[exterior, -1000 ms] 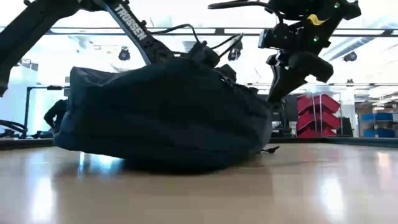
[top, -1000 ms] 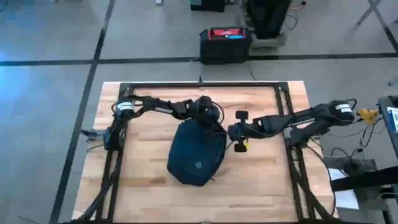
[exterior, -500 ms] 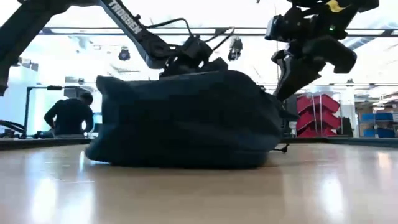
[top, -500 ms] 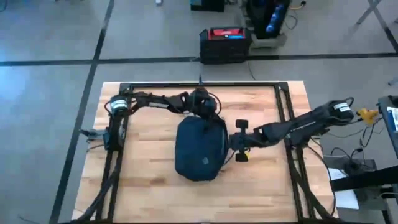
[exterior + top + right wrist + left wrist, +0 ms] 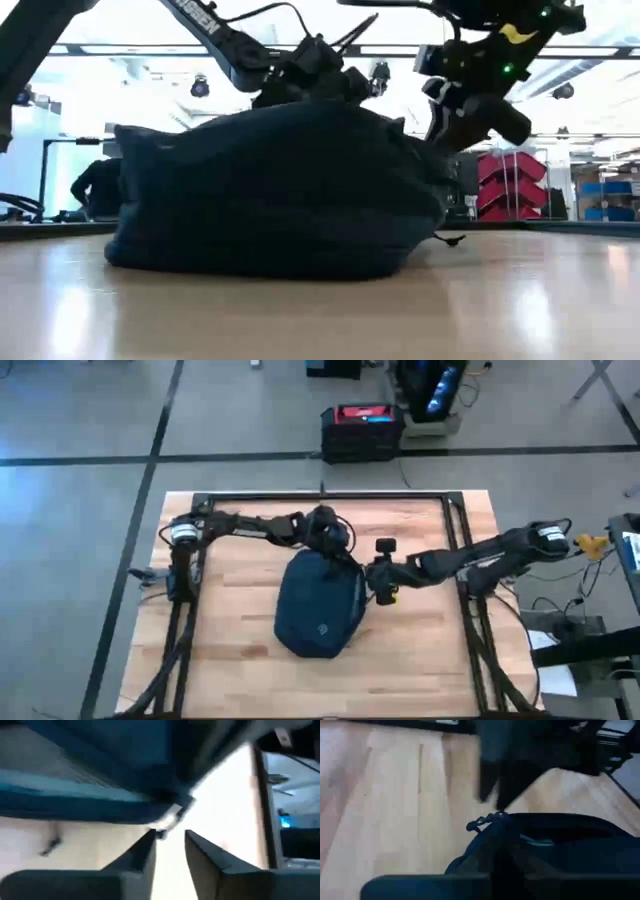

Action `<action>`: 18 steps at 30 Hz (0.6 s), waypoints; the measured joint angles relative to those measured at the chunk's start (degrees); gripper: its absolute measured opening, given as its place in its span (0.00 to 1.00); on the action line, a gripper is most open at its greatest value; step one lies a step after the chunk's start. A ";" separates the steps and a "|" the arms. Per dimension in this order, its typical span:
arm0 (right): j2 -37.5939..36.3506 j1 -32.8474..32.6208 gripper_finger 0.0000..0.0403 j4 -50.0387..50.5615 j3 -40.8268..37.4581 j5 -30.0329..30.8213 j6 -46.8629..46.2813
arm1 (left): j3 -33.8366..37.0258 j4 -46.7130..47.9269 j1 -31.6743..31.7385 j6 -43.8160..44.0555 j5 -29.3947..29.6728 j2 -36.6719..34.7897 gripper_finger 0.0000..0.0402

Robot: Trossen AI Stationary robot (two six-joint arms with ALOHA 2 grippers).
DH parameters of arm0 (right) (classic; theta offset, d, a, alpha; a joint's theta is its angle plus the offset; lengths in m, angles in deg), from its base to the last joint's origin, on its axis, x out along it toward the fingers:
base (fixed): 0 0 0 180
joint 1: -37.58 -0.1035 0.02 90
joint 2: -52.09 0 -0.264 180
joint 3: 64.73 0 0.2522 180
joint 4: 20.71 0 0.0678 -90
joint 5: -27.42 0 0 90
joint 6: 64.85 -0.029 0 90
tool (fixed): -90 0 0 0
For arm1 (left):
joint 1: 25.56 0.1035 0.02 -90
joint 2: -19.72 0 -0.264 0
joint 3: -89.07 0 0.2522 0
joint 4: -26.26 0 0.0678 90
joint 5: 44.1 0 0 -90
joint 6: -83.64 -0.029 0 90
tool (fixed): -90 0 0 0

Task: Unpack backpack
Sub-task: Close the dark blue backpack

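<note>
From above: navy backpack [image 5: 318, 610] lying mid-table [image 5: 230, 650], left gripper [image 5: 335, 550] clamped shut on its far top edge, right gripper [image 5: 372, 582] just beside its right flank. Right wrist: fingers [image 5: 145, 852] parted slightly, a small zipper pull [image 5: 165, 827] just ahead of the gap, nothing pinched

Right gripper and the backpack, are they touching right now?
Cannot tell. In the right wrist view the right gripper's fingers stand parted near the backpack, too blurred to show contact.
</note>
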 joint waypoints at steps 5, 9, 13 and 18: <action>0.32 1.71 0.42 -4.72 -0.07 -5.94 2.30 | -0.02 1.21 -0.09 -0.02 0.01 -0.70 0.00; 2.02 2.29 0.42 -6.77 -0.11 -7.10 3.11 | -0.02 1.18 -0.09 0.22 0.09 -0.79 0.00; 4.68 2.99 0.30 -7.16 -0.11 -6.98 2.60 | -0.02 1.26 -0.09 0.37 0.42 -0.79 0.00; 5.98 2.98 0.03 -7.42 -0.11 -6.31 2.72 | -0.02 1.74 -0.04 -0.03 0.63 -0.79 0.00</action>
